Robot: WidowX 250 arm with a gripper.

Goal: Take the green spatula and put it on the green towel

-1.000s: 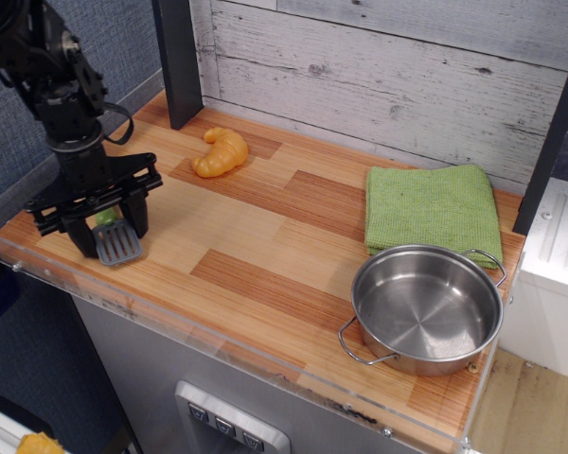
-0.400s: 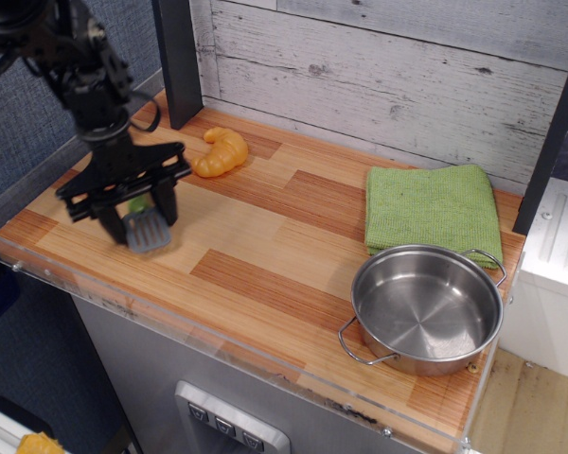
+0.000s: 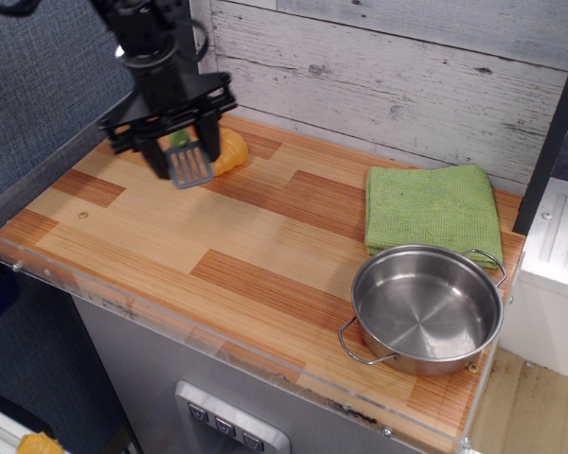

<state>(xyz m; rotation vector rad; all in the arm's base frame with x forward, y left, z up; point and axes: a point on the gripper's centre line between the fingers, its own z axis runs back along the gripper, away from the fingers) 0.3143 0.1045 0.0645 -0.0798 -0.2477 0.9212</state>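
Above back-left counter | jaws clamp green spatula [image 3: 188, 161] | green towel [image 3: 433, 212] far right | no legible text

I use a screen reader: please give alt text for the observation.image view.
The tool holds the green spatula by its handle above the wooden counter's left rear, in front of an orange croissant. At right lie the green towel and a steel pot.

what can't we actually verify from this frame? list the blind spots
- Green spatula: only the grey slotted blade and a sliver of green handle show; the gripper covers the rest, so finger contact is unseen.
- Orange croissant: partly behind the gripper and blade.
- Arm: cut off by the top edge.
- Steel pot hides the green towel's front edge.
- Single view, so the spatula's height above the counter is unclear.
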